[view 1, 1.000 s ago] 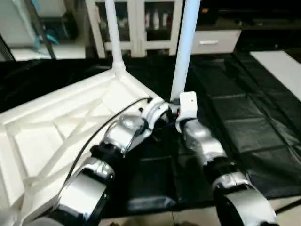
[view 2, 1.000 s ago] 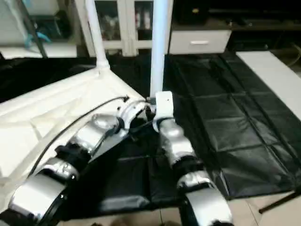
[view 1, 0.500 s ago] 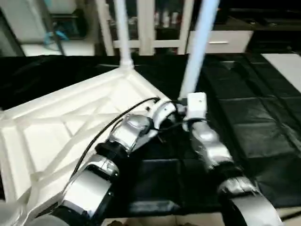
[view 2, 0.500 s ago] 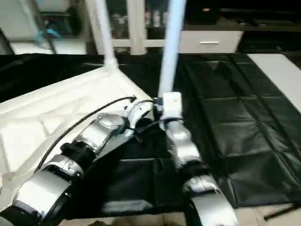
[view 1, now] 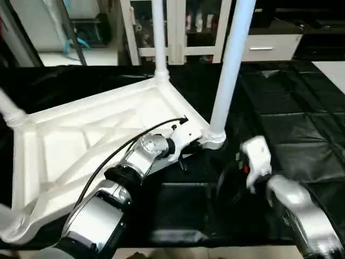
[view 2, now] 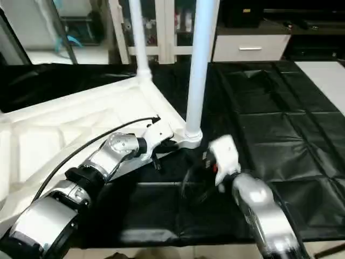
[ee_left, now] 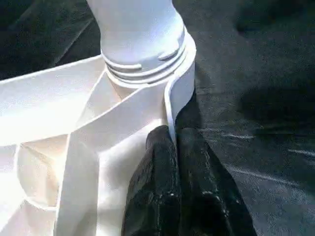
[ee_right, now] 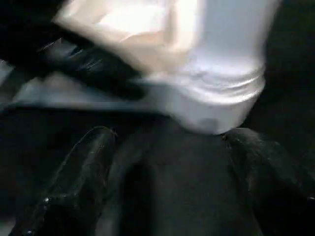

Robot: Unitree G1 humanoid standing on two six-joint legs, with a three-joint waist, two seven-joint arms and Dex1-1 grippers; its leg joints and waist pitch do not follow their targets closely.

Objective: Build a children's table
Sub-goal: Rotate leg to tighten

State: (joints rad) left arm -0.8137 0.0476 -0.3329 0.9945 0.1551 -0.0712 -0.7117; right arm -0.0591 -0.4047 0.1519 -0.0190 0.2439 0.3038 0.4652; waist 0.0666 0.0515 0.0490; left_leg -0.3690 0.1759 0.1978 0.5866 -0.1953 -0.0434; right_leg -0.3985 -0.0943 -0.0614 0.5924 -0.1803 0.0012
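Observation:
The children's table lies upside down, its white ribbed top (view 1: 81, 140) facing up. A white leg (view 1: 232, 65) stands upright in the near right corner socket (view 1: 214, 139). Another leg (view 1: 159, 38) stands at the far corner, and a third (view 1: 8, 110) at the left. My left gripper (ee_left: 173, 135) is shut on the thin rim of the top, right beside that near socket. My right gripper (ee_right: 170, 137) hangs open a short way on my side of the socket, its fingers (ee_right: 78, 182) spread wide with nothing between them.
The black-covered work table (view 1: 291, 118) stretches out to the right of the white top. White cabinets with glass doors (view 1: 183, 27) and a drawer unit (view 1: 264, 48) stand behind it. A black cable (view 1: 118, 154) runs along my left forearm.
My right gripper has opened, come off the base of the near leg and drawn back toward me. The left gripper keeps its hold on the rim. The camera has shifted.

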